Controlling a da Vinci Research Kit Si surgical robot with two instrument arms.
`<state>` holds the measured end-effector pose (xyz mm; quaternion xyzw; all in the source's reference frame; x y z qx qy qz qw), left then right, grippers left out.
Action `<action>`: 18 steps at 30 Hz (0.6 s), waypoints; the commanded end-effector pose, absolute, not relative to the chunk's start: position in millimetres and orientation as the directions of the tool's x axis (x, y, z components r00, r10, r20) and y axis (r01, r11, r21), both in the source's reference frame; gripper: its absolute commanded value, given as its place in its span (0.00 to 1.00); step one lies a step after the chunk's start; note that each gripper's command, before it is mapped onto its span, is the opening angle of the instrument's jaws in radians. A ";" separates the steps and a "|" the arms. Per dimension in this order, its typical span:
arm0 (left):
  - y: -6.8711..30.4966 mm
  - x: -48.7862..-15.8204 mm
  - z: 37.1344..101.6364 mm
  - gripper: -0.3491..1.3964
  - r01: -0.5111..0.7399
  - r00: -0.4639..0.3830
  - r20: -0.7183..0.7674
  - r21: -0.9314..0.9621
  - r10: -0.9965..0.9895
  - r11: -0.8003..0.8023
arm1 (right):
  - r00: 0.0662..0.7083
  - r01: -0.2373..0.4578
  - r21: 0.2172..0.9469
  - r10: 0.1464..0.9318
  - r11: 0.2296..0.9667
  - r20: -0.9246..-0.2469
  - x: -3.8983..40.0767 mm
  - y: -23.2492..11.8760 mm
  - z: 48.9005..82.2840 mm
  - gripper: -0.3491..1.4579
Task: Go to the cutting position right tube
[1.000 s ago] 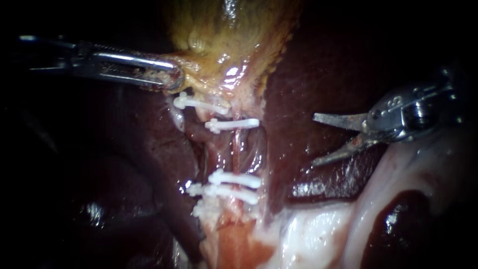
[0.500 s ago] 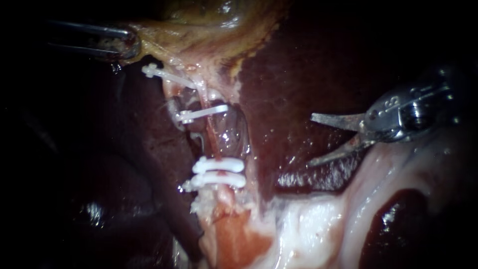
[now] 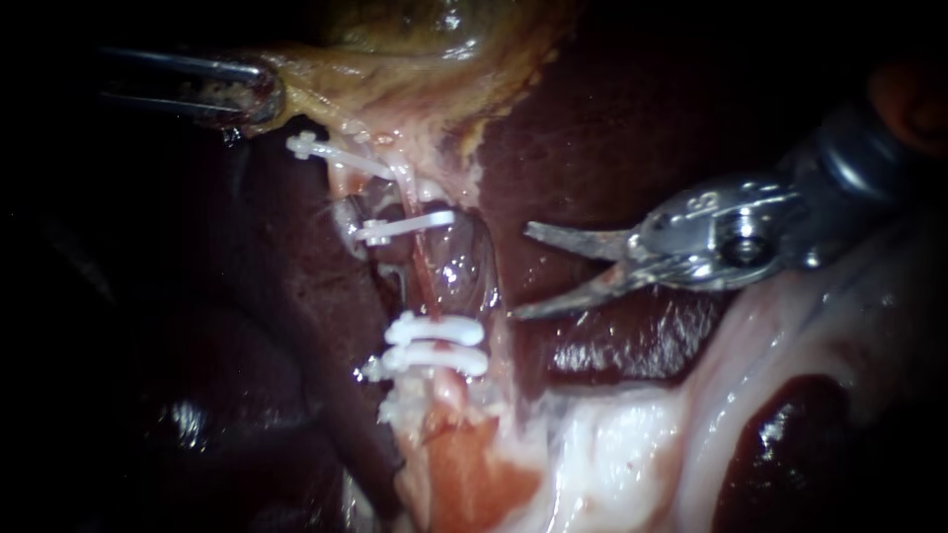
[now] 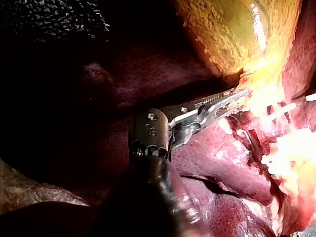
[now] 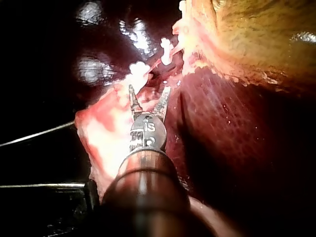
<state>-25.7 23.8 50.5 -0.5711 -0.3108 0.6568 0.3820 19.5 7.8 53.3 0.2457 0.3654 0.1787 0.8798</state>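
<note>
My left instrument (image 3: 247, 94) comes in at the upper left, its jaws shut on the yellowish edge of the gallbladder (image 3: 415, 59) and holding it up and left. A thin reddish tube (image 3: 425, 276) runs between one upper white clip (image 3: 405, 227) and two lower clips (image 3: 434, 342). Another clip (image 3: 331, 153) sits higher to the left. My right instrument (image 3: 521, 271) has pointed blades open, tips just right of the tube and apart from it. In the left wrist view the left instrument (image 4: 232, 98) grips gallbladder tissue (image 4: 232, 34). Seen from the right wrist, the open blades (image 5: 148, 101) point at the clips (image 5: 165, 49).
Dark red liver (image 3: 612, 128) surrounds the tubes on both sides. Pale white tissue (image 3: 632, 454) lies at the lower right, under the right instrument's shaft. A glossy translucent film (image 3: 469, 262) lies between the tube and the blade tips.
The left instrument pulled the gallbladder up and left, stretching the clipped tubes. The right instrument then moved left toward the tube, blades still open.
</note>
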 end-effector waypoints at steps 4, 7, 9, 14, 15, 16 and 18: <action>23.8 -25.7 50.5 0.00 -0.147 -0.056 -0.513 -0.844 0.857 -0.515 | 0.673 -0.125 0.582 0.500 0.803 -0.545 21.1 7.1 55.2 0.97; 23.7 -25.8 50.5 0.00 -0.150 -0.055 -0.513 -0.844 0.857 -0.515 | 0.674 -0.124 0.587 0.502 0.800 -0.542 22.4 7.2 56.6 0.97; 23.7 -25.8 50.4 0.00 -0.151 -0.055 -0.513 -0.844 0.857 -0.515 | 0.674 -0.127 0.595 0.509 0.794 -0.535 23.1 7.4 57.3 0.97; 23.7 -25.9 50.4 0.00 -0.149 -0.055 -0.513 -0.844 0.857 -0.515 | 0.669 -0.120 0.613 0.520 0.781 -0.532 25.0 7.3 59.5 0.97; 23.7 -25.9 50.4 0.00 -0.149 -0.055 -0.513 -0.844 0.857 -0.515 | 0.665 -0.119 0.625 0.530 0.771 -0.526 25.3 7.2 59.8 0.97; 23.7 -25.9 50.4 0.00 -0.149 -0.055 -0.513 -0.844 0.857 -0.515 | 0.655 -0.111 0.640 0.540 0.761 -0.528 25.6 7.2 60.2 0.97; 23.7 -25.9 50.4 0.00 -0.149 -0.055 -0.513 -0.844 0.857 -0.515 | 0.615 -0.098 0.671 0.575 0.735 -0.540 26.0 7.2 60.4 0.97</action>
